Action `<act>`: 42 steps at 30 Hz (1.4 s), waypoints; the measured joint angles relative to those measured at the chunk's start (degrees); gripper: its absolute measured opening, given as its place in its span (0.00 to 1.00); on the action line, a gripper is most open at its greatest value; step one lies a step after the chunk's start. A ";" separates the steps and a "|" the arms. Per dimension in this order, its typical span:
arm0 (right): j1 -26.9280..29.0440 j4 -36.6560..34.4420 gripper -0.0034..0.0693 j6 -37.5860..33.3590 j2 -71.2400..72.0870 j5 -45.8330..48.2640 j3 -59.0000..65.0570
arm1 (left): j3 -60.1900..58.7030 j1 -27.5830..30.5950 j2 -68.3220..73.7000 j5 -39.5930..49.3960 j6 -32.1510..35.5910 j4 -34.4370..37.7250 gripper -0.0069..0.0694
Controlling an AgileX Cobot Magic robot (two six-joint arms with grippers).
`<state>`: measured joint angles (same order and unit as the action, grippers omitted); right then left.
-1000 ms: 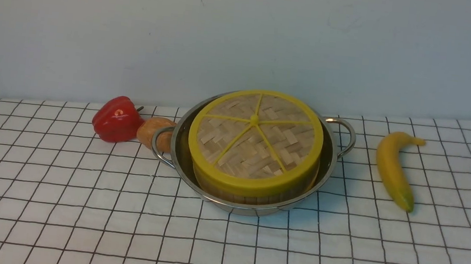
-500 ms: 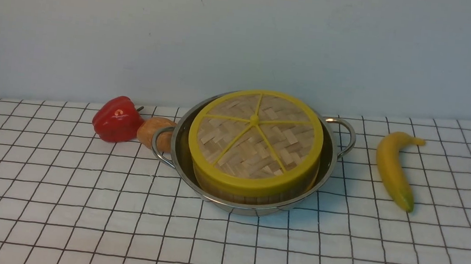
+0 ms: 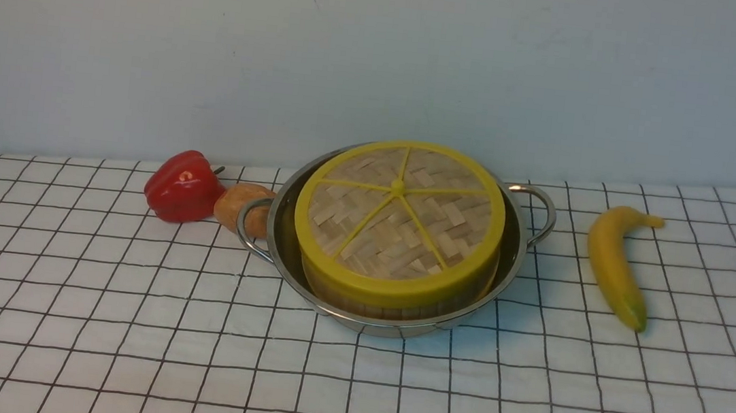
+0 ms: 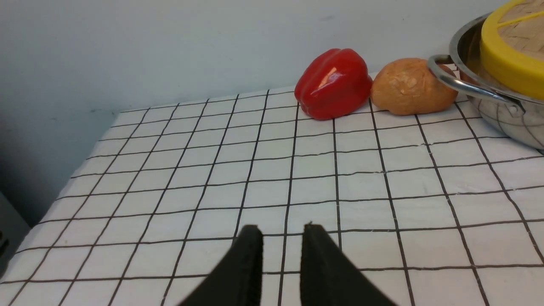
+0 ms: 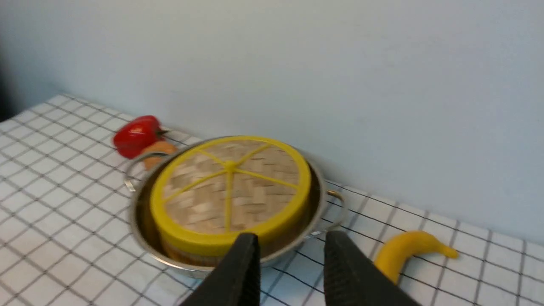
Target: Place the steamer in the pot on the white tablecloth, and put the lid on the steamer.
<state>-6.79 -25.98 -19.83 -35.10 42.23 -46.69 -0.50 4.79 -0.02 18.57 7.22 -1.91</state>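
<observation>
While the lid (image 3: 399, 218) sits flat on the steamer (image 3: 392, 299), both rest inside the pot (image 3: 284, 225), which stands on the white tablecloth (image 3: 124, 318) covering the bench. Of the steamer only a strip of bamboo wall shows beneath the lid's yellow rim.

My left pincer (image 4: 281, 238) hangs above bare cloth, well apart from the pot — jaws parted by a narrow gap, nothing between them. My right pincer (image 5: 291, 246) hangs on the near side of the pot, jaws likewise parted and empty; that view is slightly blurred.

A red pepper (image 3: 182, 187) lies on the pot's left, a brown potato-like lump (image 3: 238, 203) just beside it and against the pot's left handle. A banana (image 3: 615, 260) lies on the right — clear of the other handle.
</observation>
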 joint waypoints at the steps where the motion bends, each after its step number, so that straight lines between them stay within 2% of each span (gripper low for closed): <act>1: 1.41 -0.05 0.38 0.00 0.00 -1.71 2.04 | 0.00 0.00 0.00 0.00 0.00 0.00 0.27; 7: 10.94 -0.51 0.38 0.00 5.96 -13.97 17.46 | 0.00 0.00 0.00 0.00 0.00 0.00 0.27; 11: 13.14 -0.51 0.38 0.00 14.89 -19.68 24.61 | 0.00 0.00 0.00 0.00 0.00 0.00 0.28; 18: 13.02 0.56 0.38 0.00 28.32 -24.19 32.04 | 0.00 0.00 0.00 0.00 0.00 0.00 0.29; 22: 9.53 0.62 0.38 0.00 31.67 -24.56 33.61 | 0.00 0.00 0.00 0.00 0.00 0.00 0.30; 27: 6.00 2.06 0.38 0.00 34.59 -24.50 35.20 | 0.00 0.00 0.00 0.00 0.00 0.00 0.31; 42: 5.76 3.60 0.38 2.27 34.95 -27.60 41.31 | 0.00 0.00 0.00 0.05 0.00 0.00 0.34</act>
<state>-1.03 -22.38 -17.57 -0.15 14.62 -5.38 -0.50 4.79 -0.02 18.62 7.22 -1.91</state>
